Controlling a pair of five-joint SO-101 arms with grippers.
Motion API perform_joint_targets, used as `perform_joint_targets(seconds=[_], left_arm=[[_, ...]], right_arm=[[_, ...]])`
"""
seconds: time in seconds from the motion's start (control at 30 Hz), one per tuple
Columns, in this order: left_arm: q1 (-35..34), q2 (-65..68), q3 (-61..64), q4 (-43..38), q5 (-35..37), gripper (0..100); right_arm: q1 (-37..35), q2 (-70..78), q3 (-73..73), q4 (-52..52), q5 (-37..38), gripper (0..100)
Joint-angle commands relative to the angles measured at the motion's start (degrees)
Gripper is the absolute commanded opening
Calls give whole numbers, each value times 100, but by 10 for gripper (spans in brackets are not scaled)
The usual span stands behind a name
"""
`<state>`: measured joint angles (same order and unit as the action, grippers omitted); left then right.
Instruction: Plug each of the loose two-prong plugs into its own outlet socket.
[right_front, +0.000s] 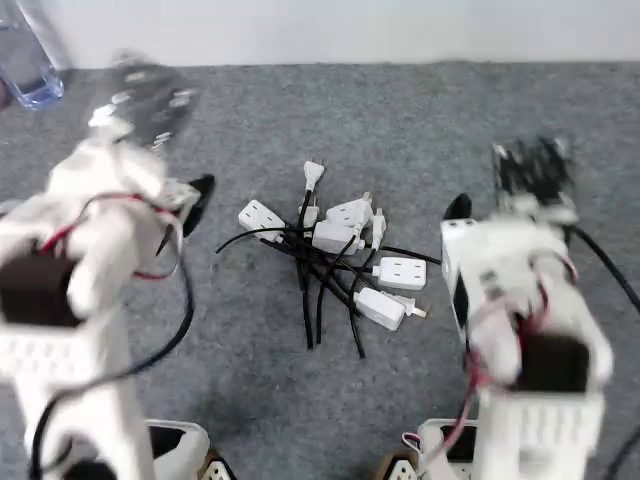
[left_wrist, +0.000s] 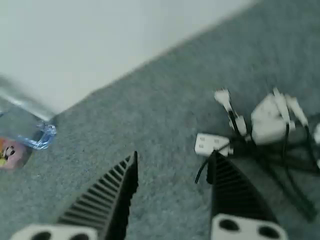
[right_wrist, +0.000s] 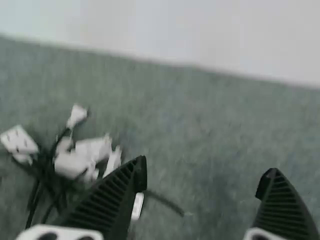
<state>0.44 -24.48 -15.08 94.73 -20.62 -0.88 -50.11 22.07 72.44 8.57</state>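
Note:
A tangle of white outlet sockets and two-prong plugs on black cords (right_front: 335, 255) lies in the middle of the grey mat. One socket block (right_front: 262, 218) sits at its left edge, and a loose plug (right_front: 313, 175) points toward the back. Two more white blocks (right_front: 400, 272) (right_front: 380, 308) lie on the right. My left gripper (right_front: 193, 203) hangs left of the tangle, open and holding nothing (left_wrist: 172, 172), with the socket block (left_wrist: 210, 143) just beyond its fingers. My right gripper (right_front: 458, 208) hangs right of the tangle, open and holding nothing (right_wrist: 205, 182), with the pile (right_wrist: 80, 155) off to one side.
A clear bluish plastic container (right_front: 25, 60) stands at the back left corner of the mat (right_front: 400, 130). A white wall runs along the back edge. Both arm bases stand at the front edge, and bare mat lies between each gripper and the tangle.

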Motion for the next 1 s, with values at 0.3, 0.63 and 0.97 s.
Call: perform_joint_targets(seconds=[0.3,0.63,0.97], left_arm=[[-53,1723,-356,-114,-2374,224],[-519,3596,-374,-1521,-3042,224],[-492,5055,-382,-2048,-4466,223]], right_arm=[[-66,2914,-448,330,-105,351],[-558,4110,132,-699,-466,351],[-848,4769,835,-1991,-774,351]])
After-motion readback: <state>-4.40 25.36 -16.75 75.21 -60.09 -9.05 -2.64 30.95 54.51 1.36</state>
